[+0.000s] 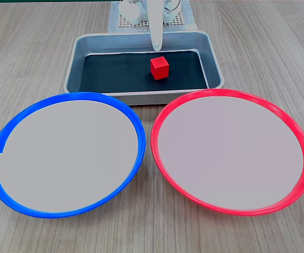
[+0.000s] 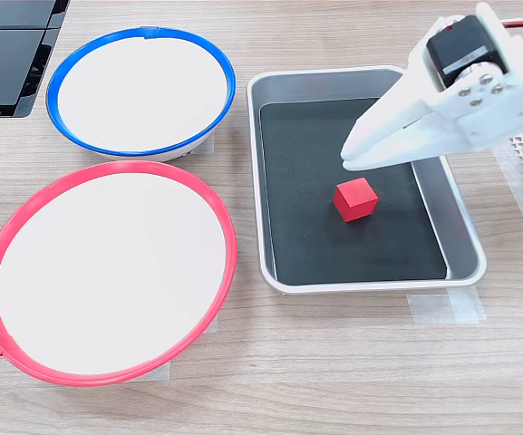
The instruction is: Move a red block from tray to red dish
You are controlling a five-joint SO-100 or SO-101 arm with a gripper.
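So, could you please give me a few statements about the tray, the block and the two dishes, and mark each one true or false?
1. The red block lies on the black bottom of the tray. True.
2. The claw holds the block. False: the block sits free below the claw tips.
3. The red dish is empty. True.
4. The blue dish holds a second block. False: it is empty.
5. The two dishes stand stacked. False: they lie side by side.
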